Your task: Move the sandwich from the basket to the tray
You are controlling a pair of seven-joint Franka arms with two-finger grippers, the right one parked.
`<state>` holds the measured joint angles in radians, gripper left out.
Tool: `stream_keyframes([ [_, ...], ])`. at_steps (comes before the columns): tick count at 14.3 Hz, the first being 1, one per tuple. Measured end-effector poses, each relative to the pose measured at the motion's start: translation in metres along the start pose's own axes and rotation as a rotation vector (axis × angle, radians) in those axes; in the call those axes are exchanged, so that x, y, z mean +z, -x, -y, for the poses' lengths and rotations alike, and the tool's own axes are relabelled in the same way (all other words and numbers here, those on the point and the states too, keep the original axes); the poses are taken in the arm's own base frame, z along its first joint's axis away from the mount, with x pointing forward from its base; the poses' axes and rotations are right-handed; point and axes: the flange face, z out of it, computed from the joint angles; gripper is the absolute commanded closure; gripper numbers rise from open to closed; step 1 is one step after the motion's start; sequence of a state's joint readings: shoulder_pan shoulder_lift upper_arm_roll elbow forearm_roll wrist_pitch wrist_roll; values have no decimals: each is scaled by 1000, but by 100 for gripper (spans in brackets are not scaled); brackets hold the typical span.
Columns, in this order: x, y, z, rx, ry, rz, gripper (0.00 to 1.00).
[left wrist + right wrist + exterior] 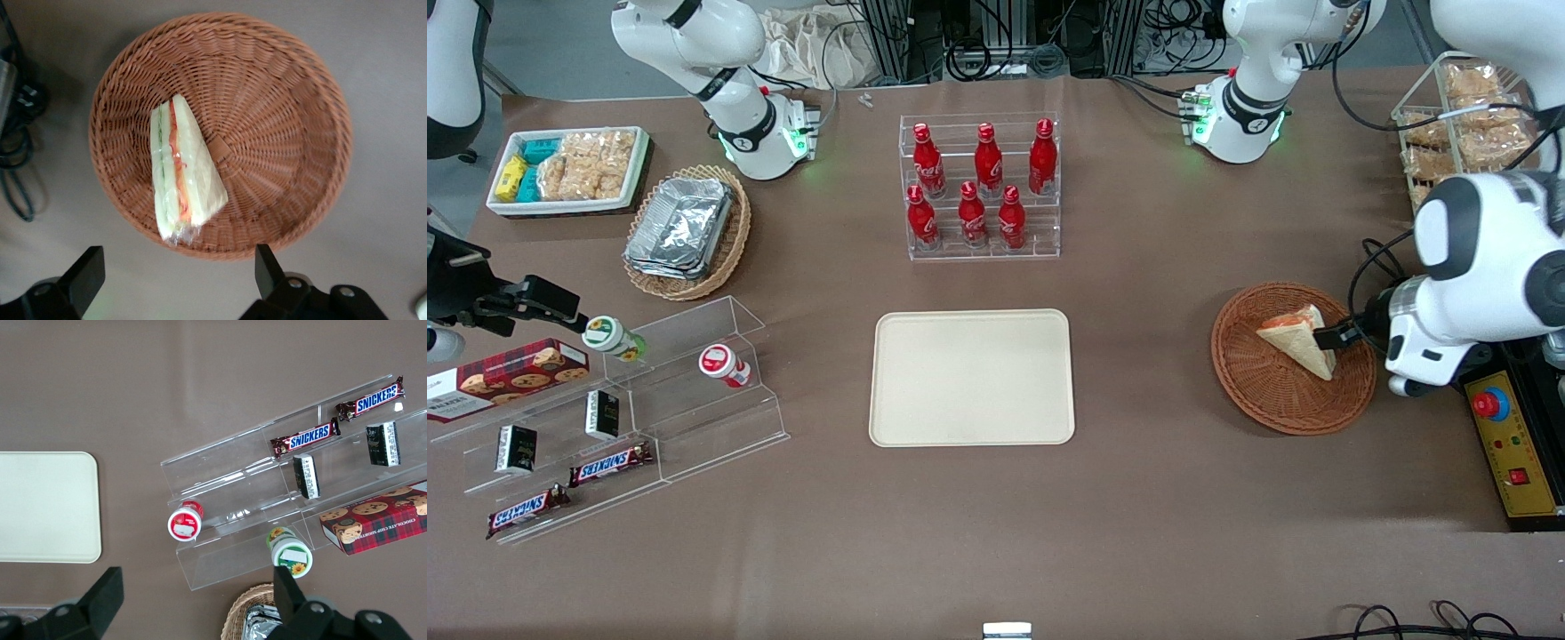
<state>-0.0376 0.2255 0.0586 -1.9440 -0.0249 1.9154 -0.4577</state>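
Wicker basket (1294, 358): right of frame, holding the sandwich (1299, 341).
Tray (972, 377): centre, on the tabletop.
End effector (179, 275): spread wide above the basket's rim, holding nothing.

A robotics lab staged as a snack shop: cola bottles (978, 182) on acrylic shelving, loose cables (996, 36), an emergency-stop box (1513, 444)

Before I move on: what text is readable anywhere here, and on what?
"SNICKERS": two bars on the acrylic rack.
"CHOCOLATE CHIP SHORTBREAD": cookie box, partly legible.
Bottles, black packs: unreadable.
Sandwich, basket, tray: no text.
Gripper above the basket's edge, open.
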Motion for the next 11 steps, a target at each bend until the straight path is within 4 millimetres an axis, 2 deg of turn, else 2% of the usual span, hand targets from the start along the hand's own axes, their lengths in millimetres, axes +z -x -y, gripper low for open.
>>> stream_keyframes([
  [3, 52, 2, 5, -72, -9, 14, 0],
  [8, 115, 3, 23, -151, -6, 2, 2],
  [9, 126, 2, 23, -156, -5, 2, 26],
  [10, 135, 0, 22, -165, -1, 4, 66],
  [11, 141, -2, 21, -177, 10, 6, 93],
])
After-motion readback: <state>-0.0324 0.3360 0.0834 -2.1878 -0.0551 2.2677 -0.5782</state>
